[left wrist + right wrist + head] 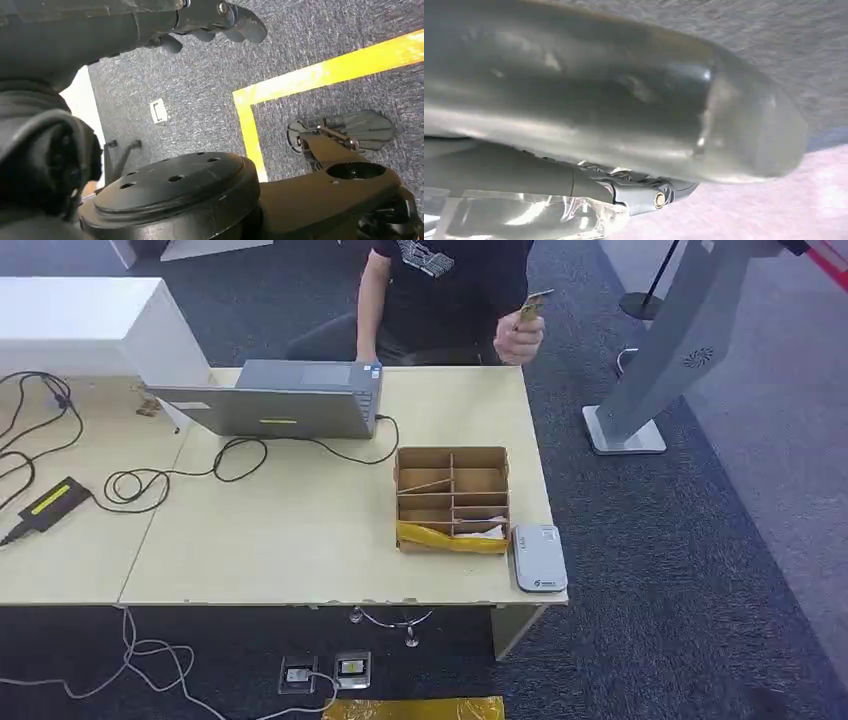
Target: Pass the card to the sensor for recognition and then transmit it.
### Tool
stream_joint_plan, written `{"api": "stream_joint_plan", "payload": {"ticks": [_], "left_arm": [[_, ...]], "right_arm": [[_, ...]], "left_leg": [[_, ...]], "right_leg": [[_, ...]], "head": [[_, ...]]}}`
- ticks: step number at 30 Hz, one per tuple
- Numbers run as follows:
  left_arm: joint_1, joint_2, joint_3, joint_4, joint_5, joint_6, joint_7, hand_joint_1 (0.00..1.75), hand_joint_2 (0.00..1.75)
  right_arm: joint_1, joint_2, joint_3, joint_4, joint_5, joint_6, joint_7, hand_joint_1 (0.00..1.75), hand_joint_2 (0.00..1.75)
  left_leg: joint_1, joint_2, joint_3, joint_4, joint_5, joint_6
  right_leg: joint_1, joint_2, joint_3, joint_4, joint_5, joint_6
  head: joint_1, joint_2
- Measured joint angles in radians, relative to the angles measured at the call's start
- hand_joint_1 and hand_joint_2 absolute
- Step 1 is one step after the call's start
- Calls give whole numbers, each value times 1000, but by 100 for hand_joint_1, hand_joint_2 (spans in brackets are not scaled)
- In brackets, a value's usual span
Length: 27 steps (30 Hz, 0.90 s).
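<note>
While the left hand [220,22] hangs low over the grey carpet with its dark fingers [250,27] open and holding nothing, the right hand's fingers cannot be made out behind its blurred silver cover, so their state is unclear. Across the pale wooden table [300,540], beyond its far right corner, a person's hand [520,335] holds the thin, stiff, yellowish card [533,305] up on edge. That puts it nearer the right arm, I judge, with the flat grey sensor [538,558] at the table's near right edge beside the cardboard divider box [452,498].

Pale wood table [300,540], brown divider box [452,498], grey laptop [290,400], yellow floor tape [320,75].
</note>
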Motion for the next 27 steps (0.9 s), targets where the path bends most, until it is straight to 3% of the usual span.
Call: {"api": "stream_joint_plan", "payload": {"ticks": [2,3,5,8,11,15,20,21,23,25,27], "left_arm": [[0,0,-3,0,-27,-20,0,0,0],[0,2,-9,0,-42,-34,0,0,0],[-4,6,-24,0,-61,-50,0,0,0],[-13,8,-32,0,-63,-51,0,0,0],[-13,10,-43,0,-61,-51,0,0,0],[-12,10,-50,0,-57,-51,-2,0,0],[-11,10,-53,0,-61,-53,-15,0,0],[-11,10,-58,0,-68,-56,-25,0,0],[-11,14,-71,0,-84,-72,-50,0,0],[-11,15,-76,0,-93,-75,-62,0,0],[-12,15,-81,0,-99,-76,-67,0,0]], "right_arm": [[-22,-26,-19,-2,-37,108,-81,0,0],[-59,-52,-27,-8,-48,144,-80,0,0],[-202,-112,-29,-28,-51,113,21,0,0],[-434,-193,-26,-62,-55,30,142,0,0],[-591,-219,-8,-87,-103,29,146,0,0],[-707,-231,37,-127,-242,17,136,0,0],[-735,-247,190,-248,-609,12,238,0,0],[-734,-255,234,-280,-667,59,246,0,0],[-760,-277,321,-295,-711,236,180,0,0],[-798,-289,406,-283,-674,366,93,0,0],[-822,-288,495,-280,-626,440,51,0,0]], "left_leg": [[-1,0,-1,0,0,0],[-3,2,-5,0,1,1],[-10,15,-5,0,3,4],[-11,16,-2,0,6,7],[-11,10,-1,1,7,8],[-11,1,-3,1,10,7],[-11,0,-4,1,9,7],[-11,1,-5,1,9,7],[-12,3,-5,0,9,6],[-11,3,-4,0,9,6],[-10,2,-4,0,9,6]], "right_leg": [[-1,0,0,0,1,1],[-3,2,-1,2,3,1],[-10,14,-8,6,7,4],[-12,16,-9,5,9,7],[-12,8,-6,5,9,7],[-12,0,-6,6,9,7],[-12,0,-6,6,9,7],[-12,0,-7,6,9,7],[-12,2,-7,6,9,7],[-11,2,-6,6,9,7],[-10,1,-5,6,9,7]], "head": [[0,0],[0,0],[-1,0],[1,0],[1,0],[0,0],[0,0],[0,0],[-1,0],[0,0],[0,0]]}}
